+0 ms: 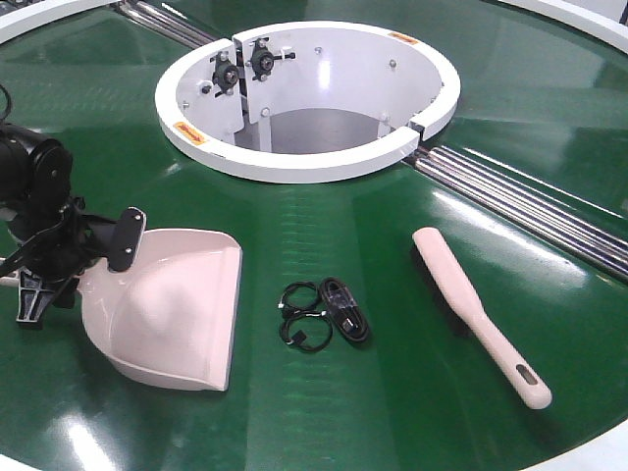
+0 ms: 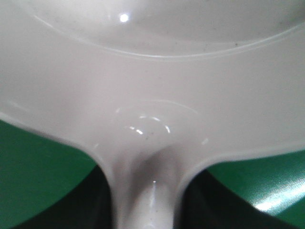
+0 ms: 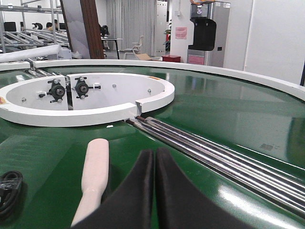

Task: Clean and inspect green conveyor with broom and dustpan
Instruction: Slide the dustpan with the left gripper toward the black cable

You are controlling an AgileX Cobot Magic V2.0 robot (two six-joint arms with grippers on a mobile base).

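The pale pink dustpan (image 1: 172,309) lies on the green conveyor (image 1: 392,412) at the left, its mouth facing right. My left gripper (image 1: 78,260) is at its back end. In the left wrist view the dustpan (image 2: 152,71) fills the frame. Its thin handle runs down between the dark fingers (image 2: 95,200), which press on both sides: the left gripper (image 2: 147,191) is shut on it. The pink broom (image 1: 481,314) lies flat at the right, handle toward the front. My right gripper (image 3: 155,157) is shut with nothing in it, just right of the broom (image 3: 95,167), and is out of the front view.
Black coiled cables (image 1: 324,314) lie between dustpan and broom, also seen as cables (image 3: 9,188) at the right wrist view's left edge. The white round hub (image 1: 304,162) stands behind. Silver rollers (image 1: 530,206) run diagonally at the right, close to the right gripper as rollers (image 3: 214,148).
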